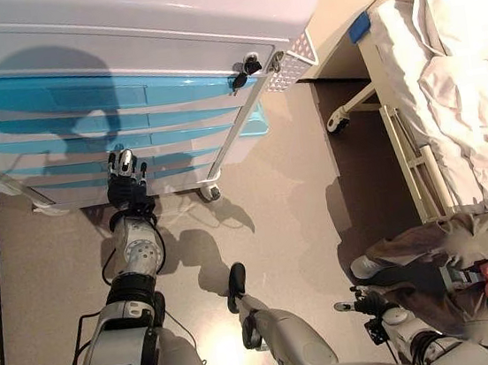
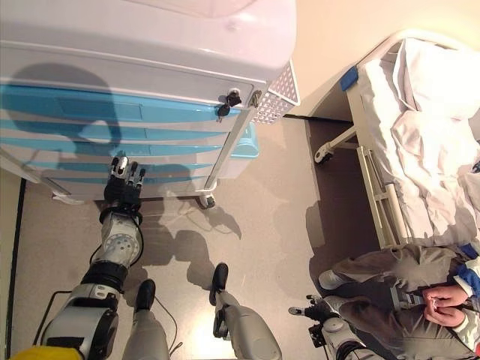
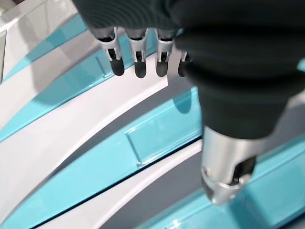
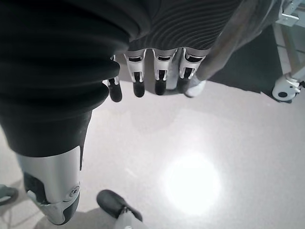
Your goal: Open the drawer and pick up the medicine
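A white cart (image 1: 161, 14) with several blue drawer fronts (image 1: 86, 131) stands ahead, and all its drawers are shut. A key hangs in the lock (image 1: 244, 71) at the cart's upper right corner. No medicine shows in any view. My left hand (image 1: 125, 175) is stretched out in front of the lower drawers, with its fingers (image 3: 138, 57) relaxed and holding nothing, just off a blue drawer front (image 3: 157, 138). My right hand (image 1: 370, 305) hangs low at the right over the floor, with its fingers (image 4: 159, 76) relaxed and empty.
A bed with white bedding (image 1: 445, 78) stands at the right on castors (image 1: 336, 122). A person (image 1: 469, 271) sits at the lower right, hands clasped. A perforated white basket (image 1: 296, 60) hangs on the cart's side. The cart's castor (image 1: 211, 191) rests on the beige floor.
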{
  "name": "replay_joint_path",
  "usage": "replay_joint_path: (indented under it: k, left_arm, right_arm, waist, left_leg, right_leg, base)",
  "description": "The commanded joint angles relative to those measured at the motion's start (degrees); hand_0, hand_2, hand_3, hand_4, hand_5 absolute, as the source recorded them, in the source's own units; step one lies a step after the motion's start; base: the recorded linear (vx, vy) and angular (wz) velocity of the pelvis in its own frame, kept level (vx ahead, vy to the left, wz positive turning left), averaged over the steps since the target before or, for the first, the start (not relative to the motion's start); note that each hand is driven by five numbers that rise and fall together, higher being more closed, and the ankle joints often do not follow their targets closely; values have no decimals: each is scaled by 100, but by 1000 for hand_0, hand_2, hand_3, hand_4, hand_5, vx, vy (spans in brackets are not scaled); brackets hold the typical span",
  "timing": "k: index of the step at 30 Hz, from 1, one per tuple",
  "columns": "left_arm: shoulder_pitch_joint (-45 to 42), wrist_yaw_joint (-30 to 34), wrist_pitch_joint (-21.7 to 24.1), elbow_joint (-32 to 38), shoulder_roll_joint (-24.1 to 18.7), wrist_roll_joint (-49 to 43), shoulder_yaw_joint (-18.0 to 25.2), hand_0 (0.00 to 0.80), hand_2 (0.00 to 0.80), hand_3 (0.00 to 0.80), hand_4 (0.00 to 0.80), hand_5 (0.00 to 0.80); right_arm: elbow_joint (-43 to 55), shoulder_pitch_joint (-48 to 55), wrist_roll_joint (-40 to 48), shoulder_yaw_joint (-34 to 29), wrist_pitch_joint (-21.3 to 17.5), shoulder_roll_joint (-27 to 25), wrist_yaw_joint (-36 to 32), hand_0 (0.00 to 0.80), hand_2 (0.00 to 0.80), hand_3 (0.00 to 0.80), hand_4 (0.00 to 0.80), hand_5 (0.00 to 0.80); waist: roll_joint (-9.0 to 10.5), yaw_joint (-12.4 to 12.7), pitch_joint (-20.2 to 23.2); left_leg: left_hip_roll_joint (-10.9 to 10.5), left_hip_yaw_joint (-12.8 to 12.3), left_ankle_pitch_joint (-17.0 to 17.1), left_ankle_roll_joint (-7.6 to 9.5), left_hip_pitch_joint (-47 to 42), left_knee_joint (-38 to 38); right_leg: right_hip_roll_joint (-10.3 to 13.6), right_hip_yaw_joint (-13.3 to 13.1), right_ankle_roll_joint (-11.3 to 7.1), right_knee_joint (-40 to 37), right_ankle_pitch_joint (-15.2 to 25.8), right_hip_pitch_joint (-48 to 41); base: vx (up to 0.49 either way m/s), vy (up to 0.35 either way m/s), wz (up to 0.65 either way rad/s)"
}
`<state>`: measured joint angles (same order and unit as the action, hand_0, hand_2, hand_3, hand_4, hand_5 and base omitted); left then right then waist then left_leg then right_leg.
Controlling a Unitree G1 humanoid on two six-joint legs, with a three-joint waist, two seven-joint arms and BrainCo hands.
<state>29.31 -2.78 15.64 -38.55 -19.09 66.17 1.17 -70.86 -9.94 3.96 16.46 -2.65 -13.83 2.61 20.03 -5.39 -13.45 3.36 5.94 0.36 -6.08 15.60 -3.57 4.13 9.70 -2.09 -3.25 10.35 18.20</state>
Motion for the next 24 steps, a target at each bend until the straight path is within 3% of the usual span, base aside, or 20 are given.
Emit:
replay_joint_path:
  k: [1,24]
  left_arm:
    - [1213,398,158,873,-263,-213,-448,0,0,0,0,0]
    - [1286,294,305,960,-367,-93,-290,0,0,0,0,0]
  right_arm:
    - [143,-130,16,325,-102,-136,13,0,0,0,0,0]
    - [125,-103,25,296,-95,-118,15,0,0,0,0,0]
  waist:
    - [-141,-45,-25]
    - [-157,-42,28]
  left_leg:
    - [-179,36,2,470,129,68]
    - [-177,72,-22,479,176,4]
  right_leg:
    - [46,-197,-549,714,-548,12]
    - [50,-204,-552,712,-548,3]
  base:
    - [0,0,0]
    - [0,0,0]
